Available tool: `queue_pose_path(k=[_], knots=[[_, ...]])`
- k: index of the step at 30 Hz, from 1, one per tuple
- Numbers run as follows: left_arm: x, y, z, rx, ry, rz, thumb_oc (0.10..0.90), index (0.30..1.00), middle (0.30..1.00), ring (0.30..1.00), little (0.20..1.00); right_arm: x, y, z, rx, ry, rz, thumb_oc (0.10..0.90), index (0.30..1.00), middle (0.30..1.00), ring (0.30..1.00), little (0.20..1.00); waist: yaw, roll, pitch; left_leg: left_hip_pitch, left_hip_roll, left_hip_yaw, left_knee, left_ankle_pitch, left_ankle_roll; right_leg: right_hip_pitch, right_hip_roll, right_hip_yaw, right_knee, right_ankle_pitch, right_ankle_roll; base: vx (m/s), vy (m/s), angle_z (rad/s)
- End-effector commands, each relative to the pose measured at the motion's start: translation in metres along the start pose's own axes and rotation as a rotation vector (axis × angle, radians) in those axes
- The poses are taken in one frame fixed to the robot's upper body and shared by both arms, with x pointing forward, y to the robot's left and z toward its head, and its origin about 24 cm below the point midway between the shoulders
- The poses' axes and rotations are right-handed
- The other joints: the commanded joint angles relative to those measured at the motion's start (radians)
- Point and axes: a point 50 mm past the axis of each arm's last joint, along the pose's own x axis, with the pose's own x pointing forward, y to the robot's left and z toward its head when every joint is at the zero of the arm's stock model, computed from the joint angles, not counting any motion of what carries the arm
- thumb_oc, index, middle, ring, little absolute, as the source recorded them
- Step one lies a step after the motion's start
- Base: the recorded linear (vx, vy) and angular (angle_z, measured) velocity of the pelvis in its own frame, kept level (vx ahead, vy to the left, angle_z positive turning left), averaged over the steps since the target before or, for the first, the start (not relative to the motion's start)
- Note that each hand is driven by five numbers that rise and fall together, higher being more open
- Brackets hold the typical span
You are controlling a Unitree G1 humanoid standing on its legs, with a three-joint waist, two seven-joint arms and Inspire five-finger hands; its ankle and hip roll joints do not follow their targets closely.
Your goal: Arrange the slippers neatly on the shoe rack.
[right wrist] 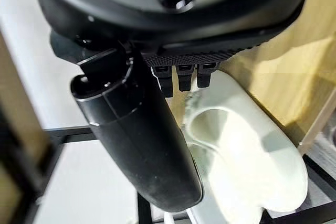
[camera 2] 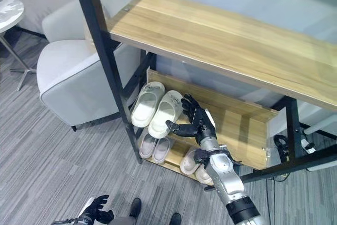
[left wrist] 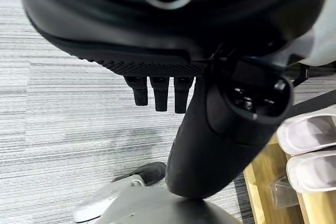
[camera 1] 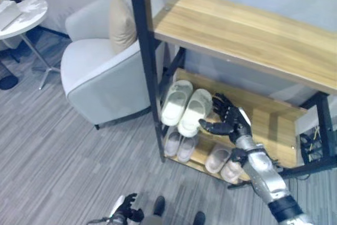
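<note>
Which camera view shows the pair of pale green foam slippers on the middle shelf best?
The right eye view: both pale green foam slippers lie whole, side by side. The left eye view shows them similarly; the right wrist view shows one close, partly behind the right hand.

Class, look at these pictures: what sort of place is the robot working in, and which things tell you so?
Probably a living room or lounge: a pale armchair with a cushion, a small round side table, grey carpet and a wooden shoe rack holding slippers.
</note>
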Motion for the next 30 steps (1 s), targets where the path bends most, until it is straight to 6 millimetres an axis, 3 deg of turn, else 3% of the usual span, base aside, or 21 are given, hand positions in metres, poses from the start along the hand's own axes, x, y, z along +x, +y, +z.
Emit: queue_pose_path(k=[1,8,11,13,14,16,20,26,30], knots=[[-0.002,-0.022,0.007,0.047,-0.042,-0.088,0.8,0.9,0.9,0.9,0.9,0.009,-0.005,0.065,-0.031,-0.32,0.051,0.8,0.9,0.9,0.9,0.9,0.011,0.011,-0.039,0.069,0.04,0.063,-0.007,-0.124,-0.044,-0.006,-0.035,0.015,0.009,-0.029,0.059,-0.03,-0.029,-0.06],[-0.003,-0.023,0.01,0.038,-0.069,-0.107,0.8,0.9,0.9,0.9,0.9,-0.024,-0.004,0.072,-0.152,-0.338,0.172,0.8,0.9,0.9,0.9,0.9,-0.024,0.02,-0.058,0.08,0.041,0.074,-0.007,-0.123,-0.046,0.002,-0.033,0.023,0.011,-0.027,0.06,-0.03,-0.034,-0.05],[-0.003,-0.028,0.011,0.05,-0.074,-0.135,0.8,0.9,0.9,0.9,0.9,-0.048,-0.006,0.06,-0.326,-0.265,0.227,0.8,0.9,0.9,0.9,0.9,-0.053,0.027,-0.072,0.091,0.043,0.082,-0.007,-0.124,-0.048,0.011,-0.031,0.03,0.014,-0.029,0.061,-0.04,-0.038,-0.04],[-0.004,-0.03,0.01,0.05,-0.07,-0.142,0.8,0.9,0.9,0.9,0.9,-0.055,-0.008,0.053,-0.347,-0.227,0.229,0.8,0.9,0.9,0.9,0.9,-0.06,0.029,-0.077,0.095,0.043,0.083,-0.007,-0.124,-0.047,0.013,-0.03,0.031,0.015,-0.03,0.061,-0.03,-0.032,-0.07],[-0.003,-0.031,0.009,0.055,-0.063,-0.15,0.8,0.9,0.9,0.9,0.9,-0.067,-0.012,0.035,-0.365,-0.137,0.222,0.8,0.9,0.9,0.9,0.9,-0.075,0.031,-0.081,0.095,0.041,0.087,-0.007,-0.111,-0.044,0.009,-0.031,0.035,0.02,-0.022,0.06,-0.02,-0.049,-0.1],[-0.003,-0.032,0.008,0.053,-0.058,-0.151,0.8,0.9,0.9,0.9,0.9,-0.072,-0.014,0.027,-0.384,-0.096,0.217,0.8,0.9,0.9,0.9,0.9,-0.081,0.033,-0.086,0.104,0.044,0.09,-0.007,-0.124,-0.045,0.016,-0.028,0.039,0.018,-0.03,0.06,-0.02,-0.043,-0.06],[-0.004,-0.036,0.006,0.059,-0.043,-0.17,0.8,0.9,0.9,0.9,0.9,-0.102,-0.032,-0.02,-0.479,0.152,0.168,0.8,0.9,0.9,0.9,0.9,-0.112,0.042,-0.095,0.12,0.047,0.108,-0.007,-0.111,-0.042,0.018,-0.021,0.057,0.028,-0.026,0.058,-0.03,-0.049,-0.15],[-0.004,-0.038,0.004,0.1,-0.034,-0.184,0.8,0.9,0.9,0.9,0.9,-0.136,-0.054,-0.087,-0.578,0.49,0.096,0.8,0.9,0.9,0.9,0.9,-0.128,0.049,-0.098,0.136,0.057,0.123,-0.007,-0.106,-0.044,0.026,-0.012,0.075,0.025,-0.029,0.054,-0.04,-0.047,-0.15],[-0.004,-0.037,0.005,0.125,-0.038,-0.185,0.8,0.9,0.9,0.9,0.9,-0.155,-0.061,-0.117,-0.614,0.652,0.075,0.8,0.9,0.9,0.9,0.9,-0.128,0.055,-0.099,0.141,0.065,0.124,-0.007,-0.098,-0.047,0.034,-0.003,0.08,0.025,-0.035,0.048,-0.03,-0.055,-0.11]])
